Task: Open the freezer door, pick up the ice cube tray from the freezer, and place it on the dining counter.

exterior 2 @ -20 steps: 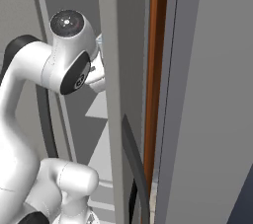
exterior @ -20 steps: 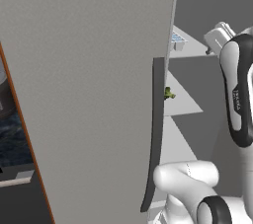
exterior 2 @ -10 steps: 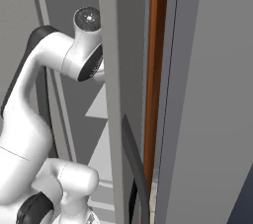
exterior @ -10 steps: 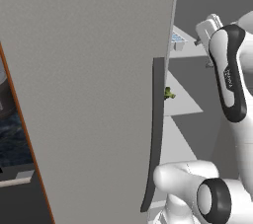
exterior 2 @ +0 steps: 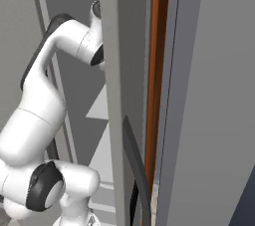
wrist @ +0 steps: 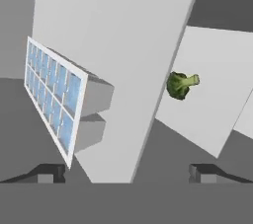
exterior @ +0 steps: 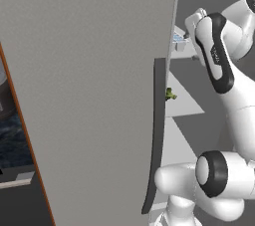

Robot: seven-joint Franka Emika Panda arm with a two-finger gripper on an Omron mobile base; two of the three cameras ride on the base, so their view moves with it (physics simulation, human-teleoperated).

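pale blue gridded ice cube tray (wrist: pixel 52 103), green broccoli (wrist: pixel 181 85)

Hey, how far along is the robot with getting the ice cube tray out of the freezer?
Done: the freezer door stands open, and the arm reaches inside. In hand: the gripper, jaws open and empty, faces the ice cube tray lying on a white shelf, a broccoli one shelf away. Left: grasp the tray, lift it out, carry it to the dining counter.

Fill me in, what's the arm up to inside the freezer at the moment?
The freezer door is already open and the arm is reaching into the dark grey inside. In the hand view the open gripper looks at the ice cube tray lying on a white shelf, with nothing between its fingertips. A piece of broccoli sits on another shelf. The tray is not yet picked up.
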